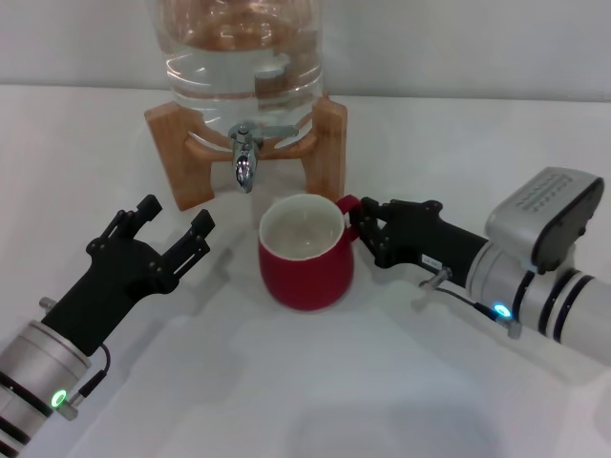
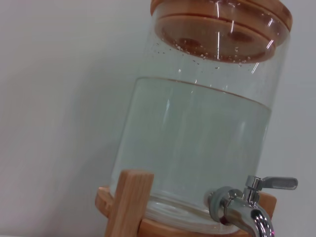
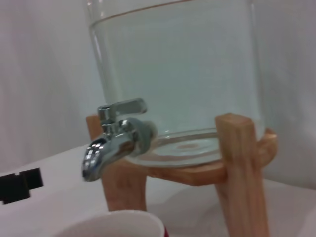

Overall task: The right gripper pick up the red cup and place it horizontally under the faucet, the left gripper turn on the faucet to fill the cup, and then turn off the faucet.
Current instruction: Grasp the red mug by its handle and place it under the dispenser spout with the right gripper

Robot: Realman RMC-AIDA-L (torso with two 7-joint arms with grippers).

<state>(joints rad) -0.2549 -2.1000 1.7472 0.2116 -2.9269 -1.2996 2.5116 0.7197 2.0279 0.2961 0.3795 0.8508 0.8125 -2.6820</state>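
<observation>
Red cup (image 1: 306, 254) standing upright on the white bench (image 1: 315, 382), mouth up, off-white inside showing, a touch in front of and to the right of the faucet (image 1: 246, 157) spout rather than squarely beneath it. Right pincer (image 1: 363, 229) reaching in from the right, fingers closed around the small loop handle, so gripping the cup by that handle as far as the head view shows. Left pincer (image 1: 177, 229) hovering just left of the cup, fingers spread wide, holding nothing, pointed up toward the tap.

Faucet lever lying flat in the left wrist view (image 2: 244, 205), no stream at the spout, so presumably shut. Clear water jug (image 2: 197, 133) well filled, seated on its wooden stand (image 1: 196, 143).

On handling: probably glazed ceramic, so stiff, fairly heavy for its size, slick to the touch and liable to chip if knocked on the stand's legs. Handle grip puts the weight off to one side; likely to swing or twist unless clamped firmly. Worth remembering the extra load once water goes in. Better kept low and slid or lifted only slightly. Lever on the tap small and polished, likely slippery; best caught flat between both fingers near its outer end.

In the right wrist view only the cup's rim (image 3: 111, 224) peeping in below the spout.
</observation>
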